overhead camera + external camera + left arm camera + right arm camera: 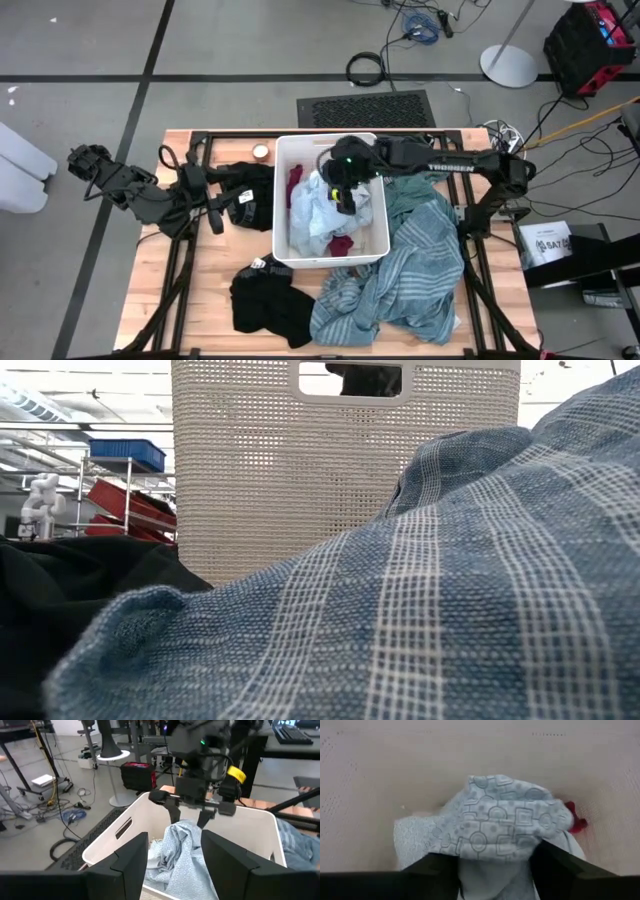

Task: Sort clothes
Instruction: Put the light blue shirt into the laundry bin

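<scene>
A white bin [380,215] stands mid-table with a light blue patterned garment [318,205] and small magenta pieces [296,183] inside. My right gripper [189,821] hangs over the bin, open, one finger on each side of the garment's raised top [505,820]. My left gripper [175,867] waits open at the bin's left, pointing at it, with nothing between its fingers. A large teal-grey striped cloth [415,280] lies heaped against the bin's right and near sides. A black garment [268,302] lies near the front edge. My right gripper comes from above, slanting down into the bin, its fingers [174,815] apart on either side of the light blue garment's bunched top [187,827]. Whether they touch the cloth, I cannot tell. The garment's lower part lies in the bin.
A dark garment [255,195] lies at the bin's left under my left arm. A green cloth [412,188] sits under my right arm. A small round thing [261,152] rests at the far edge. Striped cloth [430,590] fills the low view before the bin wall [300,470].
</scene>
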`<control>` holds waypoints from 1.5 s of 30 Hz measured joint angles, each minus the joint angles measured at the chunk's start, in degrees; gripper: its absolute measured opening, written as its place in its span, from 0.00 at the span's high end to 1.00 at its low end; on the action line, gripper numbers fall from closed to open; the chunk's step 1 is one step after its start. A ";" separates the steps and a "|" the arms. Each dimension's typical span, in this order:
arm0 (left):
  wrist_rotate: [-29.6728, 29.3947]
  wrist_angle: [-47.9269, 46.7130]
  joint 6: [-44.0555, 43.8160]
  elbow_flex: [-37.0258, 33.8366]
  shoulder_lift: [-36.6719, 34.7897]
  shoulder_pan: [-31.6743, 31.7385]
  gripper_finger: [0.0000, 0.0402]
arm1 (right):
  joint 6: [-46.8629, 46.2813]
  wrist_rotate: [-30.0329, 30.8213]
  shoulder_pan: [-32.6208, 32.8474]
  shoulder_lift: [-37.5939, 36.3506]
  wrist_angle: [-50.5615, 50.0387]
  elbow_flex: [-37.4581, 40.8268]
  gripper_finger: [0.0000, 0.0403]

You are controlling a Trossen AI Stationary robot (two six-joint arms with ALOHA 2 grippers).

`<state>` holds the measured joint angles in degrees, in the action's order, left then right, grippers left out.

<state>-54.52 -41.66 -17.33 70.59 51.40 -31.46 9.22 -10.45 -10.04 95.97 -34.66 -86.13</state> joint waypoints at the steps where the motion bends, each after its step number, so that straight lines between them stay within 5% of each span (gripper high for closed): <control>1: 0.02 0.01 0.81 0.00 0.00 0.00 0.52 | 0.37 0.14 -0.14 1.24 -3.06 -2.83 0.50; 10: 0.21 0.02 4.26 0.00 -0.02 0.00 0.52 | 2.17 1.40 -2.88 15.03 -35.67 -32.52 0.46; 15: 0.22 -0.19 4.72 0.01 -0.04 0.01 0.52 | 3.62 13.55 -4.58 18.16 -40.59 -42.52 0.46; 20: 0.24 -2.25 4.77 0.02 -0.04 0.00 0.52 | 3.15 17.56 -5.55 17.07 -43.97 -43.08 0.46; 28: 0.26 -5.25 4.75 0.02 -0.04 0.02 0.52 | 0.49 0.39 -2.95 16.53 -46.28 -43.12 0.49; 32: 0.26 -5.32 4.84 0.02 -0.04 0.00 0.52 | 3.49 -6.50 1.38 17.03 -44.82 -43.14 0.63; 37: 0.26 -5.21 5.71 0.02 -0.04 0.01 0.52 | 7.24 -6.19 4.00 19.09 -40.50 -40.29 0.96; 42: 0.26 -5.14 4.65 0.02 -0.04 0.01 0.52 | 7.09 -4.67 3.70 23.74 -35.41 -36.77 1.00; 45: 0.26 -5.14 4.19 0.02 -0.04 0.00 0.52 | 6.27 2.93 2.57 28.40 -34.98 -36.58 1.00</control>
<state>-54.26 -46.81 -13.14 70.61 51.35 -31.46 15.48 -7.52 -7.47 124.37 -69.64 -122.72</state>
